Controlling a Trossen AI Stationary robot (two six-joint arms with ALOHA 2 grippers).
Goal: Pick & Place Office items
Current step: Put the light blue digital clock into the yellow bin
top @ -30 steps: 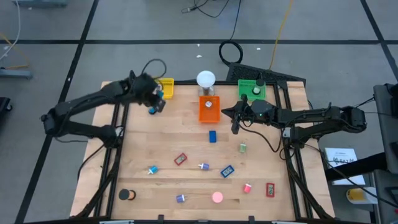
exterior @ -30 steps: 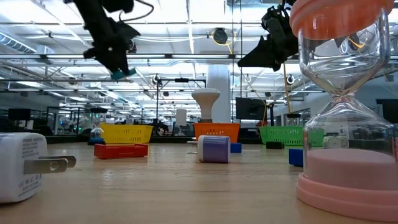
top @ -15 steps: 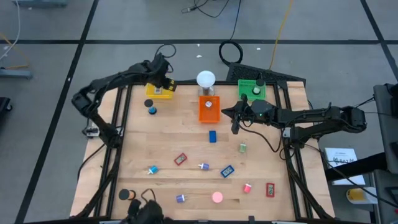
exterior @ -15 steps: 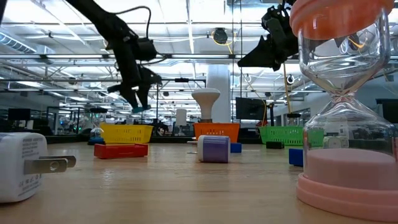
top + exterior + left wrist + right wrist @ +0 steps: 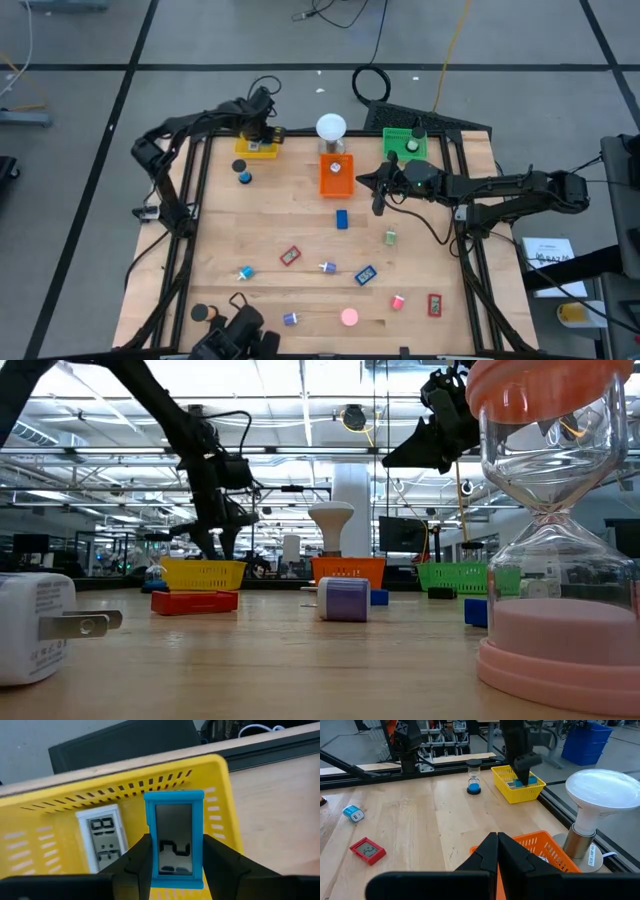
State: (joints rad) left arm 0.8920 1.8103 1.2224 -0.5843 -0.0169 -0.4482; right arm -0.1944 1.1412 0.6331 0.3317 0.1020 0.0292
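Note:
My left gripper (image 5: 176, 842) is shut on a small blue-framed clock (image 5: 174, 820) over the yellow tray (image 5: 45, 820) at the table's far left. In the high view this gripper (image 5: 256, 134) sits over the tray (image 5: 262, 150). In the low view it (image 5: 215, 545) hangs just above the tray's rim (image 5: 203, 573). A white clock (image 5: 102, 842) lies flat on the tray floor. My right gripper (image 5: 497, 847) is shut and holds nothing. It hangs level beside the orange tray (image 5: 337, 176). Other office items lie scattered on the wood. My left gripper pinches the blue clock by its two long side edges (image 5: 150, 865) between its two fingers, at the end nearer the wrist. The fingers slant steeply down from above and lie along the clock. The clock's display faces the wrist, and its free end (image 5: 174, 795) reaches out over the tray's inside.
A blue hourglass (image 5: 243, 172) stands just in front of the yellow tray. The white lamp (image 5: 331, 128) and the green tray (image 5: 405, 144) are at the far edge. A blue block (image 5: 342, 219), red clocks (image 5: 290, 256), a pink hourglass (image 5: 349, 318) and a black-capped hourglass (image 5: 204, 313) lie toward the near edge.
My left gripper has carried the blue clock toward the table's far edge and down, from above the blue hourglass to just over the yellow tray. It has rolled a little on the way and stayed shut on the clock.

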